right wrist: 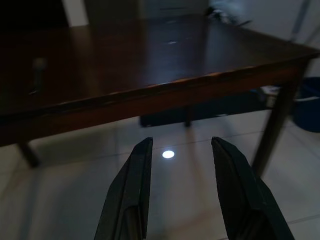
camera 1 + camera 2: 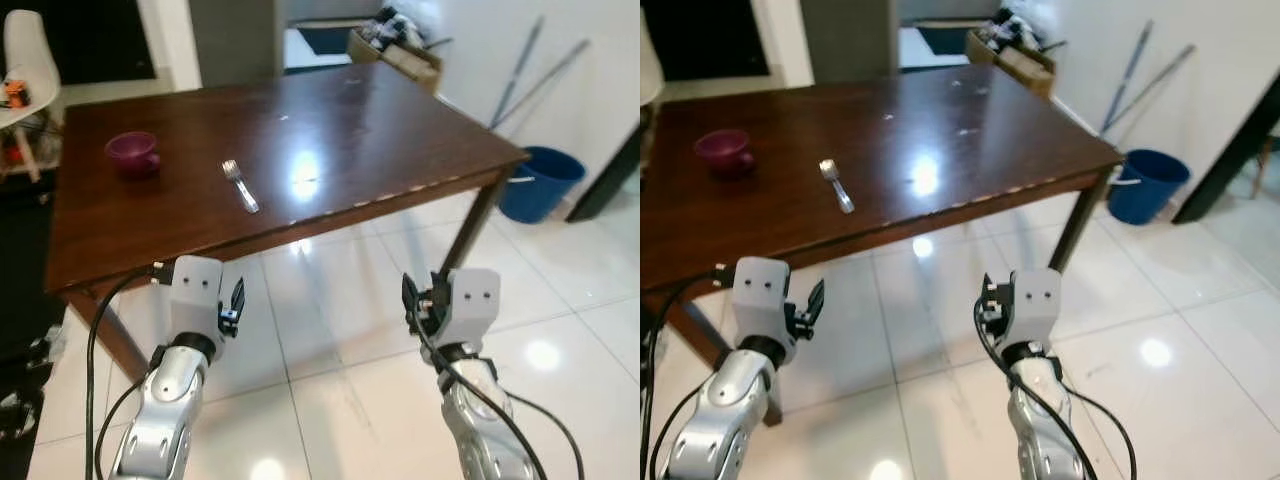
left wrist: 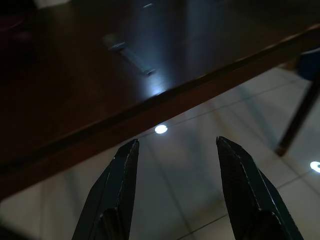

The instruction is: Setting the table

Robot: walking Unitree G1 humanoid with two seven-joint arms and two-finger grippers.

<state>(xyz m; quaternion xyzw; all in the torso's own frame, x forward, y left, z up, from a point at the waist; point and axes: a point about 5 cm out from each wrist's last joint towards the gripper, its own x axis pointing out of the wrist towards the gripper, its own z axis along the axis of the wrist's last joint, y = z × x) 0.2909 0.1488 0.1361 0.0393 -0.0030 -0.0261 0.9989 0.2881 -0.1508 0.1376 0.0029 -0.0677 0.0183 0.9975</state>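
**A:** Progress so far looks slight. On the table (image 2: 330, 130) there is a fork (image 2: 240, 186) near the front edge, towards the left, and a purple cup (image 2: 133, 154) further left, closer to the left edge. The two sit near each other but apart, not touching.

**B:** Anything else laid out? A plate, a knife?

**A:** None that I can see. The rest of the dark top is bare and shiny, with lamp glare on it.

**B:** And the arms?

**A:** Both are raised in front of the table's front edge, over the tiled floor, short of the wood. The left gripper (image 3: 175, 190) is released, its two black fingers spread with nothing between them; it points at the front edge, with the fork lying beyond. The right gripper (image 1: 180, 190) is likewise spread and carries nothing, aimed below the front edge further right.

**B:** So what would you call done?

**A:** At most a cup and a fork are on the table. The fork lies at a slant to the front edge and the cup is off by the left edge, so I'd judge this a loose start, not a finished place setting.

**B:** And what is left?

**A:** Likely most of it: more pieces to bring, and these two perhaps to be arranged. With both grippers free, either arm could take the next item.
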